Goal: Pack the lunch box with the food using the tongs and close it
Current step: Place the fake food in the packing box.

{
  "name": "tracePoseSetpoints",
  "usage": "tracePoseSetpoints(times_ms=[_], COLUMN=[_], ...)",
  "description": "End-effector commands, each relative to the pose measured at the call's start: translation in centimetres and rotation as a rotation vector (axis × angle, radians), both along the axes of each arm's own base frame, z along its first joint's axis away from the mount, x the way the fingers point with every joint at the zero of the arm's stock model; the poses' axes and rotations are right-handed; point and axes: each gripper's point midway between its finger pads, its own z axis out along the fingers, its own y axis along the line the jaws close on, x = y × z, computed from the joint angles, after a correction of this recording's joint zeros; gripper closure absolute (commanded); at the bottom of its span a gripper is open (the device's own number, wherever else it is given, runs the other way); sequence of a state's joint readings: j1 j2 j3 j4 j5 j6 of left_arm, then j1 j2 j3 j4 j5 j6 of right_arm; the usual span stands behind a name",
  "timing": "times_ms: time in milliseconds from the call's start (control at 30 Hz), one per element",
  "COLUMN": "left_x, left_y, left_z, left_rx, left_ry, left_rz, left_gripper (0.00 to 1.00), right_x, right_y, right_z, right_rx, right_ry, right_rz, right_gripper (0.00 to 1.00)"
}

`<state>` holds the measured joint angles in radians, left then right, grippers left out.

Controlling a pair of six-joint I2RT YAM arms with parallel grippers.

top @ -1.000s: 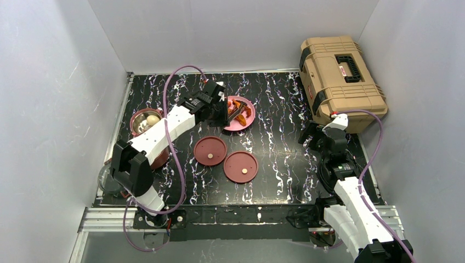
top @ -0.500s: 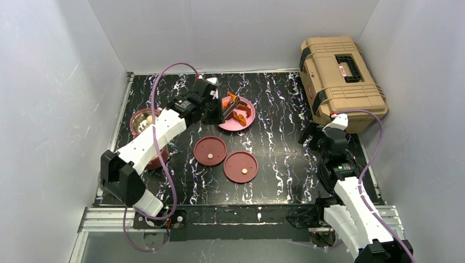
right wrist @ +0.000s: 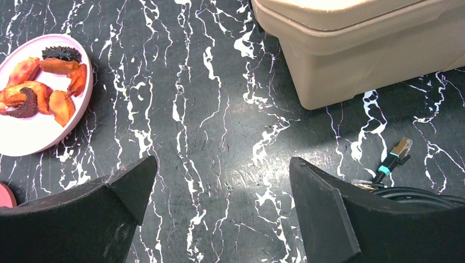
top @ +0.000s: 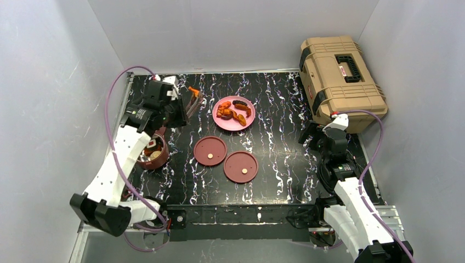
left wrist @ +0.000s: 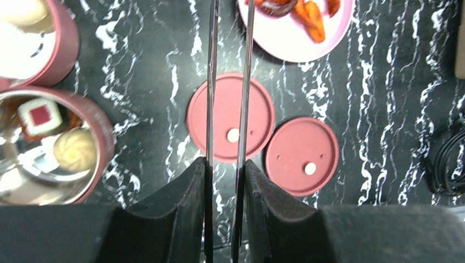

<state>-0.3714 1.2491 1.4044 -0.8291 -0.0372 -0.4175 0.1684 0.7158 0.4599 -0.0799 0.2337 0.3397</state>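
Note:
My left gripper (top: 176, 111) (left wrist: 225, 164) is shut on the tongs (top: 190, 102) (left wrist: 211, 82), gripping both thin blades. It hangs over the table's back left, above the lunch box bowls. A small orange piece (top: 193, 89) shows at the tongs' tip in the top view. One maroon bowl (left wrist: 101, 137) (top: 155, 155) holds a pale bun (left wrist: 74, 149) and a white-and-red piece (left wrist: 39, 116). A second bowl (left wrist: 66, 44) stands beside it. Two flat lids (top: 210, 150) (top: 240, 167) lie mid-table. More food (top: 233, 110) sits on the pink plate (top: 227, 124). My right gripper (top: 318, 137) (right wrist: 222, 181) is open and holds nothing.
A large tan toolbox (top: 340, 76) (right wrist: 356, 49) stands at the back right, close to my right gripper. A dark cable with a small plug (right wrist: 395, 153) lies on the table to the right of it. White walls enclose the black marbled table (top: 274, 109).
My left arm has swung left from the pink plate to above the bowls, carrying the tongs with the orange piece. The right arm has not moved.

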Motion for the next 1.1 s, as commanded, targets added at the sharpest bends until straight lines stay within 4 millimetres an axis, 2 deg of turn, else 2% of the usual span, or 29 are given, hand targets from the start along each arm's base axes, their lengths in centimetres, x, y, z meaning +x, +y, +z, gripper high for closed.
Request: tracePoseSetpoints(times_ms=[0, 133, 400, 633, 867, 1067], left_x=[-4.7, -7.8, -12.1, -14.4, -16.8, -17.1], left_y=[2.9, 5.2, 9.2, 12.2, 13.0, 12.9], left_z=[0.2, 0.5, 0.7, 2.2, 1.4, 0.5], left_rx=[0.058, 0.11, 0.209, 0.32, 0.34, 0.335], left_ry=[0.072, 0.138, 0.208, 0.218, 0.294, 0.319], left_rz=[-0.02, 0.015, 0.123, 0.191, 0.217, 0.228], left_gripper=[1.0, 1.0, 1.0, 1.0, 1.0, 1.0], right_x=[0.4, 0.5, 0.6, 0.7, 0.5, 0.5], right_y=[0.0, 0.1, 0.0, 0.0, 0.2, 0.2], right_z=[1.0, 0.8, 0.8, 0.8, 0.8, 0.8], right_rx=[0.005, 0.009, 0.007, 0.008, 0.015, 0.014], right_ry=[-0.039, -0.036, -0.035, -0.034, -0.039, -0.038], right_rz=[-0.005, -0.003, -0.006, -0.005, 0.001, 0.0], right_gripper=[0.0, 0.0, 0.0, 0.0, 0.0, 0.0])
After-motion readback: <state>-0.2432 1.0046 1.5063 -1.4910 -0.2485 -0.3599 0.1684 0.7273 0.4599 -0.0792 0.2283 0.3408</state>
